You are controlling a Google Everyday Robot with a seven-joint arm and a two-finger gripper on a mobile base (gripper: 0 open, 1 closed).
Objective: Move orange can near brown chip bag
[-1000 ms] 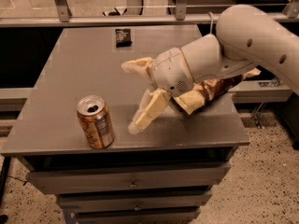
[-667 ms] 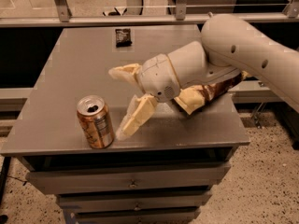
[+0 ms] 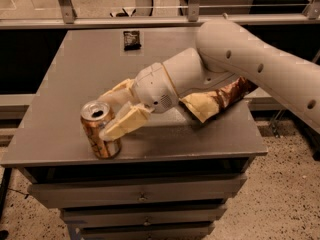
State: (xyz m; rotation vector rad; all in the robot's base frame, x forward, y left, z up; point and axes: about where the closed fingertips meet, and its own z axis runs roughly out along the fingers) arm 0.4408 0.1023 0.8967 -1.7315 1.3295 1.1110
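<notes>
I have the gripper [image 3: 106, 115] down low over the near-left part of the grey table [image 3: 75, 69], right at the orange can [image 3: 100, 133]. The can stands upright close to the table's near edge, its silver top and pull-tab opening facing up. The claw is closing: its two cream fingers [image 3: 125, 124] are still spread apart, one reaching behind the far side of the can's rim and the other lying across the can's near-right side. I cannot tell whether either pad actually presses the metal. The pale arm [image 3: 260, 64] comes in from the right and crosses above the table. Under it, the brown chip bag [image 3: 217, 98] lies on the right side of the table, partly hidden by the arm, with its cream end pointing toward the near edge. The can and the bag are well apart, with the wrist between them. A small black packet [image 3: 132, 39] lies flat near the far edge. Drawers [image 3: 140, 196] sit below the tabletop.
</notes>
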